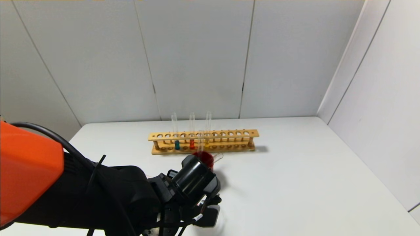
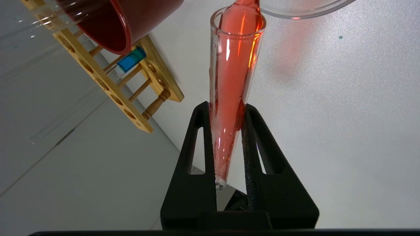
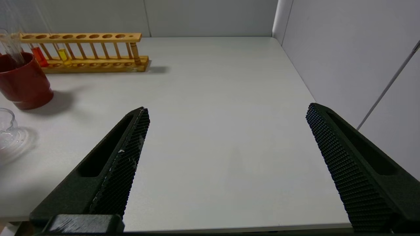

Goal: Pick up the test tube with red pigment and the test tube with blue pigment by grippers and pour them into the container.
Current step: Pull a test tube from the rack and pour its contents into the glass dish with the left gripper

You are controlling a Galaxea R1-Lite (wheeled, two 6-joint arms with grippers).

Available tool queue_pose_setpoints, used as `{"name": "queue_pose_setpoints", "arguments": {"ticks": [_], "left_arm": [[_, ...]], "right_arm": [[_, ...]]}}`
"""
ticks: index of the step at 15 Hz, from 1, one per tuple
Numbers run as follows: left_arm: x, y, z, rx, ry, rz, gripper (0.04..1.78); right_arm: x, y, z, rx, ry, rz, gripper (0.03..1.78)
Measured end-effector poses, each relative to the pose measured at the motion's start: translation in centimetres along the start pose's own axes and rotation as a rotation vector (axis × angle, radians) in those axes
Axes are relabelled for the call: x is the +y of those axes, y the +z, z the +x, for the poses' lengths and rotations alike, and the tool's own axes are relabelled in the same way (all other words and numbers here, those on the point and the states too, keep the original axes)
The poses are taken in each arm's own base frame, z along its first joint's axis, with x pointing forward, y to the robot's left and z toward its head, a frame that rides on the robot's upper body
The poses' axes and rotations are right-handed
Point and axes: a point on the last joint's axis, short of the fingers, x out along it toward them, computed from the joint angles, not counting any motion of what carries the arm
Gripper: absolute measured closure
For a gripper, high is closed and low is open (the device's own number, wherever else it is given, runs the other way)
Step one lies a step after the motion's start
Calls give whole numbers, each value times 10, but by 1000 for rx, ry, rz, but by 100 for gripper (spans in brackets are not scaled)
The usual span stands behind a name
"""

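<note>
Head view: you are looking past the left gripper (image 1: 206, 209), low at the near left of the white table (image 1: 311, 183). Behind it are standing the opaque dark red cup (image 1: 206, 158) and the long wooden tube rack (image 1: 203, 141), where the thin clear glass test tube with blue pigment (image 1: 176, 134) is waiting upright beside a second red-filled tube (image 1: 192, 134) and a yellow-filled tube (image 1: 207, 132).

Left wrist view: your left gripper (image 2: 229, 144) is clamping the thin clear glass test tube with red pigment (image 2: 234, 85) near its rounded bottom. The tube is lying tipped, and the orange-red liquid is running to its mouth and streaming towards the rim of the low clear glass container (image 2: 302, 8) just beyond.

Right wrist view: your right gripper (image 3: 226, 164) is hovering with its fingers spread wide and nothing between them, over the bare table, well apart from the rack. The container (image 3: 8, 126) is showing at the picture's edge, near the dark red cup.

Handling: you are dealing with light, stiff, smooth glass that will likely slip or crack, so squeeze gently. For the blue tube, you are best taking the bare glass above the rack's top rail.
</note>
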Motion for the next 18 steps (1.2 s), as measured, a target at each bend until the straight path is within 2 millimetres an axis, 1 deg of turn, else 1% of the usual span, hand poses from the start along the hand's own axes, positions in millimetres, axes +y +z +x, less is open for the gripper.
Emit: {"name": "queue_pose_setpoints", "arguments": {"ticks": [3, 7, 18], "left_arm": [[3, 4, 3, 0, 1, 2, 152], [6, 7, 5, 20, 13, 48, 152], [12, 6, 6, 65, 18, 86, 152]], "right_arm": [[0, 0, 0, 0, 0, 0, 7], [0, 0, 0, 0, 1, 0, 7], [0, 0, 0, 0, 0, 0, 7]]}}
